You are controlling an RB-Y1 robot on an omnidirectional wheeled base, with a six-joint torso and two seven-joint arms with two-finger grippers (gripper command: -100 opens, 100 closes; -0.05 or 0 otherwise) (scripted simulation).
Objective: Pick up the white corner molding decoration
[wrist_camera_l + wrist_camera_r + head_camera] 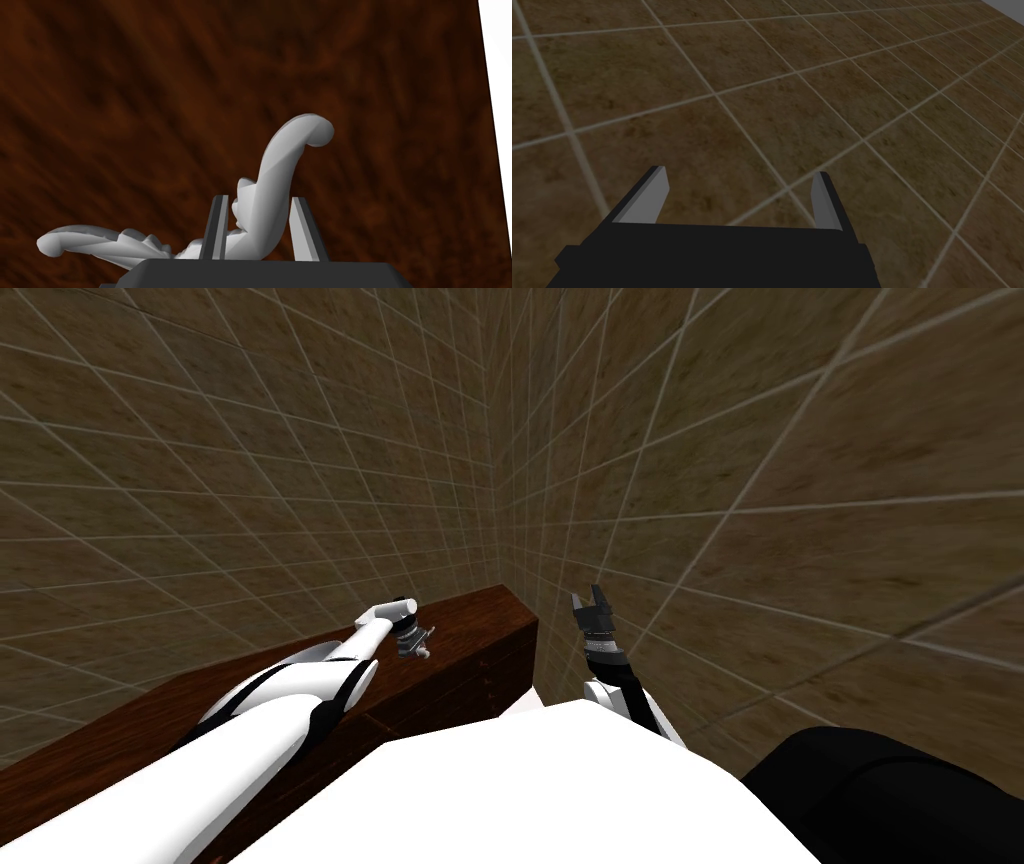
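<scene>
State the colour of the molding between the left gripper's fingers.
Plain whitish grey, no pattern; the molding shows best in the left wrist view.

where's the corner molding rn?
The white corner molding is clamped in the jaws of the left gripper, over the dark wooden cabinet top, near its far end in the head view.

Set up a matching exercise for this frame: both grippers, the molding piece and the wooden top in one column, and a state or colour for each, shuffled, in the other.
Column 1
1. left gripper
2. right gripper
3. white molding
4. wooden top

Column 2
A. open, holding nothing
B. dark reddish-brown, grained
C. shut on a scrolled piece
D. pale grey-white, curled at the ends, clamped at its middle

Pairs: 1-C, 2-A, 3-D, 4-B
</scene>
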